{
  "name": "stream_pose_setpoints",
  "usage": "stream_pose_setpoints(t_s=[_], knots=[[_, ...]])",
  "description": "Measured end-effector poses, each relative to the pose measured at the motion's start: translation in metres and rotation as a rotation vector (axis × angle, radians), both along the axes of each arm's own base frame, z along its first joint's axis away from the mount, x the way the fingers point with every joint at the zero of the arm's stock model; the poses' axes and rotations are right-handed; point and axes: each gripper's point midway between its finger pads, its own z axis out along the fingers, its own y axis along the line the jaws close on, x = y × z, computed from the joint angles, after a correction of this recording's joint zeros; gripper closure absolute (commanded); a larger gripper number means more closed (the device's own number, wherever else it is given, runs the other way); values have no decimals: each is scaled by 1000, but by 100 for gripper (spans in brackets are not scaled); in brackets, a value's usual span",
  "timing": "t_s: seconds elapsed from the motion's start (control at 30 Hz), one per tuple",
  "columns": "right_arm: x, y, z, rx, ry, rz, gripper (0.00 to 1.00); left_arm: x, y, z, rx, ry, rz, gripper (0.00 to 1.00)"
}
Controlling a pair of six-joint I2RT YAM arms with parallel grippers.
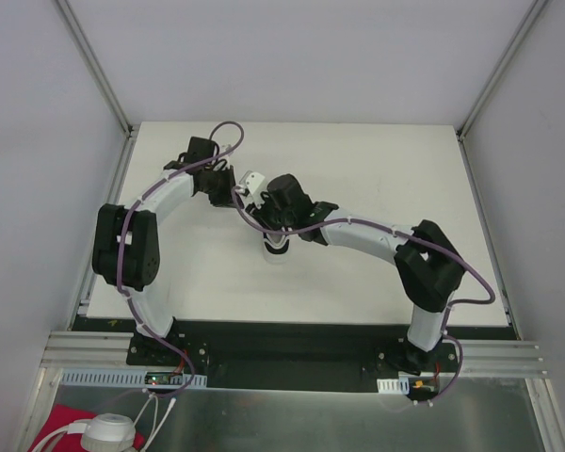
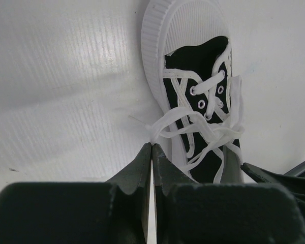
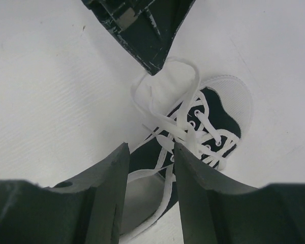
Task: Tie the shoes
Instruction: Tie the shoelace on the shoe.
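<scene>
The shoes are one small black sneaker (image 2: 199, 96) with a white sole and toe rim, lying on the white table with its laces loosely crossed. In the top view only its white toe and a bit of its black upper show under the arms. My left gripper (image 2: 152, 146) is shut on a loop of white lace (image 2: 165, 122), drawn out sideways from the sneaker (image 3: 221, 119). Its dark tip (image 3: 153, 65) holds the loop's (image 3: 185, 68) far end. My right gripper (image 3: 151, 148) stands open over the sneaker's heel opening, with lace strands lying between its fingers (image 3: 190, 173).
The white table (image 1: 386, 179) is boxed in by pale walls and metal corner posts (image 1: 94, 66). Both arms meet near the middle, left gripper (image 1: 234, 191) close beside right gripper (image 1: 275, 226). A purple cable (image 1: 231, 132) loops above the left wrist.
</scene>
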Motion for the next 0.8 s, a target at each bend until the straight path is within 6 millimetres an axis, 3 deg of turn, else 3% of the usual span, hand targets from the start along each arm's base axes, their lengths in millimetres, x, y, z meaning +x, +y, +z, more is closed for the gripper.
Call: stream_pose_setpoints(t_s=[0.47, 0.57, 0.67, 0.8], knots=[[8, 0, -26, -99, -7, -28, 57, 5, -2, 5, -9, -12, -3, 100], [10, 2, -29, -113, -17, -33, 62, 5, -2, 3, -8, -6, -3, 100], [10, 1, -33, -132, -25, -34, 76, 4, -2, 1, -7, -2, -3, 100], [11, 0, -36, -147, -34, -42, 82, 4, -2, 1, -8, -1, -2, 100]])
